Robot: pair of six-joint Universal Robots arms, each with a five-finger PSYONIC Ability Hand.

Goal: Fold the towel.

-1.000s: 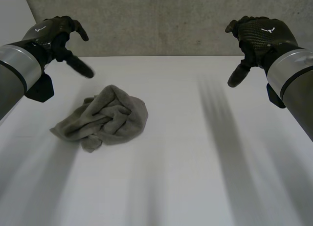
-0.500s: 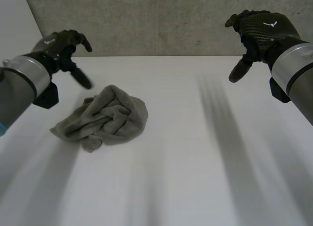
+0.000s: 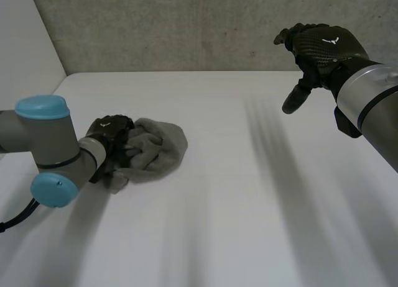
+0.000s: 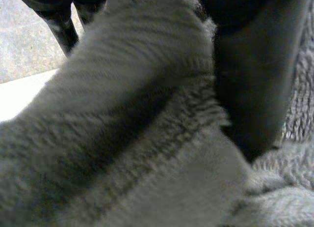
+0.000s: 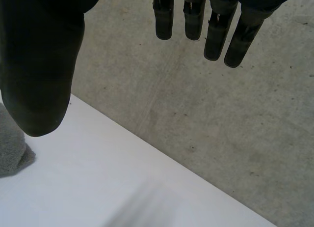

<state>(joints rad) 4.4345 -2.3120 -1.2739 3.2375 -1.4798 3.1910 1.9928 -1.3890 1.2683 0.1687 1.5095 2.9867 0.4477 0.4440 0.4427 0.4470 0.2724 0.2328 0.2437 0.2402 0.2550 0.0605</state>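
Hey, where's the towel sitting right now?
In the head view the crumpled towel lies on the left half of the white table, with the left hand on its left edge.

Towel (image 3: 158, 147) lies on table (image 3: 249, 206), left of centre. Left hand (image 3: 111, 130) sits on towel's left part. Right hand (image 3: 320, 48) hangs above table's far right, well apart from towel. Wall (image 3: 186, 26) stands behind table's far edge.

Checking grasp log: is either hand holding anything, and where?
Right hand: open, empty. Left hand on the crumpled towel, left side; grip cannot be told.
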